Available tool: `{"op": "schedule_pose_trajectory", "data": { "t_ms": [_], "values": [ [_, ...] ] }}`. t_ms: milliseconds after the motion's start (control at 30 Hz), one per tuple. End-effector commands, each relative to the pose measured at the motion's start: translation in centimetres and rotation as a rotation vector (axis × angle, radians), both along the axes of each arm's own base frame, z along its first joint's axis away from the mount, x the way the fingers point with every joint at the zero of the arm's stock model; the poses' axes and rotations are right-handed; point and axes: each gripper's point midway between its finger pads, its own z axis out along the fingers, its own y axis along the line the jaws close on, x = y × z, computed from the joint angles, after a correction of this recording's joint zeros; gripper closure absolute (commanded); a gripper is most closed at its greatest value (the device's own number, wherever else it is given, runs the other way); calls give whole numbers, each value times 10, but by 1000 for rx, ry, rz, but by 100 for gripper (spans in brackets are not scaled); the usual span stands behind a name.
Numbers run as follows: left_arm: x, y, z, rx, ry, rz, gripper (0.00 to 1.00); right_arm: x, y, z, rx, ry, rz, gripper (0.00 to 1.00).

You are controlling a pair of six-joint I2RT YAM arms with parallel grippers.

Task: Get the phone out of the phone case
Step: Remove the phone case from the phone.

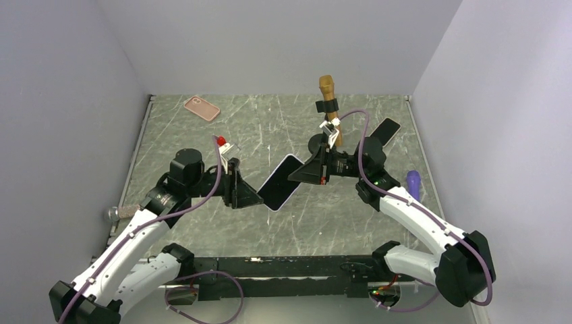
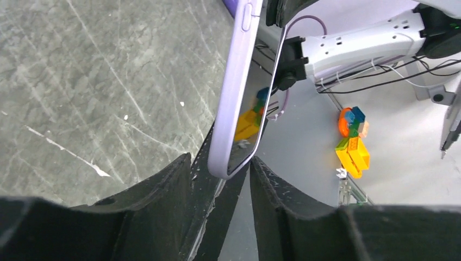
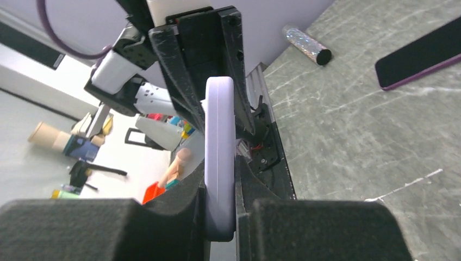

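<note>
Top external: phone (image 1: 282, 181), marbled table (image 1: 270, 125), walls (image 1: 270, 40)

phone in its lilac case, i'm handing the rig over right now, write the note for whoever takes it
Right hand: shut on one end of the phone, holding it in the air.
Left hand: around the other end; cannot tell whether it is clamped.
Done: the phone is up between both hands.
Left: the lilac case is on the phone and has yet to come off.

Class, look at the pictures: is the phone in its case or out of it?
In: the lilac case wraps around the phone at its screen edge.
</note>
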Motion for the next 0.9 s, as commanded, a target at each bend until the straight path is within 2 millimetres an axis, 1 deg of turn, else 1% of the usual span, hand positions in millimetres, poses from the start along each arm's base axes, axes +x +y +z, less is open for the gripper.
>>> {"op": "schedule_pose_trajectory", "data": {
  "t_ms": [0, 100, 200, 267, 400, 467, 567, 667, 700, 733, 867],
  "values": [
    [-9, -5, 20, -68, -78, -86, 57, -21, -5, 38, 107, -165, 93, 100],
    [-15, -7, 26, -87, -89, -143, 71, -23, -5, 38, 113, -174, 106, 100],
    [-24, -8, 30, -112, -112, -210, 81, -24, -5, 38, 112, -175, 116, 100],
    [-30, -9, 33, -134, -133, -257, 90, -28, -5, 39, 118, -176, 145, 100],
    [-51, -8, 39, -214, -192, -415, 94, -39, -7, 48, 138, -164, 218, 100],
    [-53, -8, 43, -230, -244, -449, 96, -43, -8, 54, 154, -148, 240, 100],
    [-49, -9, 46, -210, -299, -459, 100, -51, -9, 65, 186, -100, 285, 100],
    [-42, -12, 52, -216, -322, -481, 100, -63, -14, 76, 236, -80, 350, 100],
    [-40, -14, 53, -216, -318, -491, 100, -70, -18, 84, 265, -109, 376, 100],
    [-37, -16, 53, -219, -315, -505, 100, -74, -20, 88, 280, -103, 397, 100],
    [-29, -21, 50, -222, -332, -533, 100, -85, -27, 104, 340, -100, 455, 100]
  ]
}}
